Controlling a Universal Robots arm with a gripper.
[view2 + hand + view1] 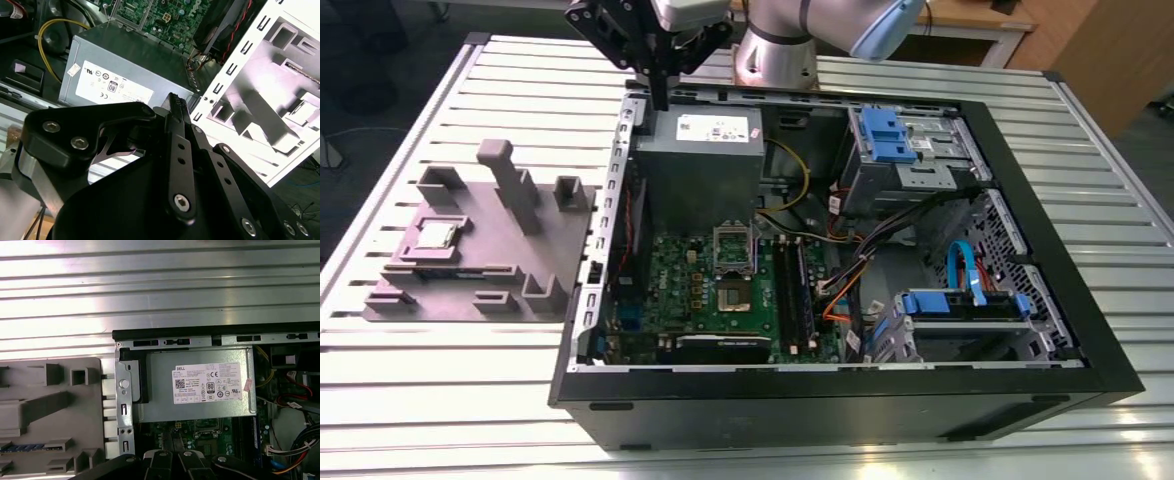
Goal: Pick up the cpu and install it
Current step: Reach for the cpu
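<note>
You've got one slatted metal table point(427, 380) carrying everything. On it lies one open black computer case point(854, 400), taking up the middle and the exterior view's right. One grey fixture point(494, 270) sits just beside the case, on the exterior view's left.

Inside the case:
- One grey power supply point(694, 165) with a white label, at the far-left corner. It also shows in both wrist views.
- One green motherboard point(680, 270) near of it, with one metal-framed socket point(734, 243).
- Two blue drive brackets, one far right point(887, 135) and one near right point(961, 305).
- A bundle of cables point(854, 265) runs across the middle, to the right of the socket.
- One yellow cable point(798, 175) loops beside the power supply.

There is one cpu point(438, 235). It lies flat in a pocket on the left part of the fixture, silver top up. Upright blocks stand around it, and the tallest post point(500, 165) is to its right.

The one gripper point(659, 98) hangs over the far-left edge of the case, above the power supply's left end. Its fingers are pressed together with nothing between them. It's well apart from the cpu, with the fixture's posts and the case wall between them.
</note>
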